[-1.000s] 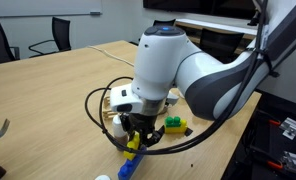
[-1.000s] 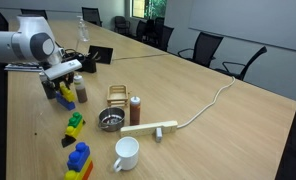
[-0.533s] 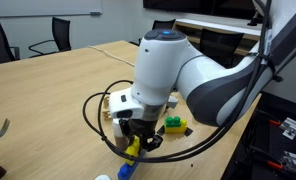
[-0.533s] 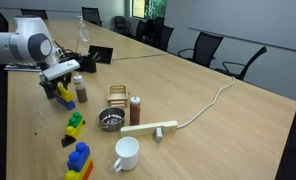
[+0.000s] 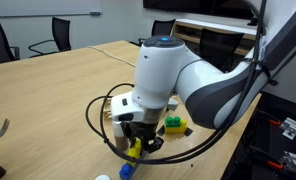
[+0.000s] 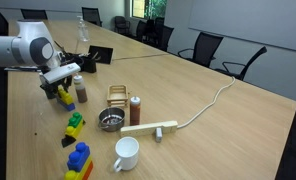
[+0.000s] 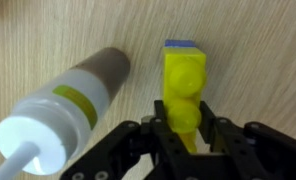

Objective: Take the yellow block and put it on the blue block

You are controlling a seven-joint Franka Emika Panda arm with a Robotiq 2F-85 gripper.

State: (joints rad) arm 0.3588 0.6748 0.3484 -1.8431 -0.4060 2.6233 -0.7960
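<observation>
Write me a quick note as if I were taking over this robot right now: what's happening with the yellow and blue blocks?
Hand: shut on the yellow block.
Blue block: on the table, just below the yellow block; whether they touch cannot be told.
Bottle: close beside them.
Done: yellow block picked up and brought over.
Left: seat it on the blue block, open the hand, lift away.

A white mug [image 6: 126, 153] stands near a brown bottle [image 6: 135, 109].

In wrist view, bottle [image 7: 68, 110] sits just left of block [image 7: 184, 80]
</observation>
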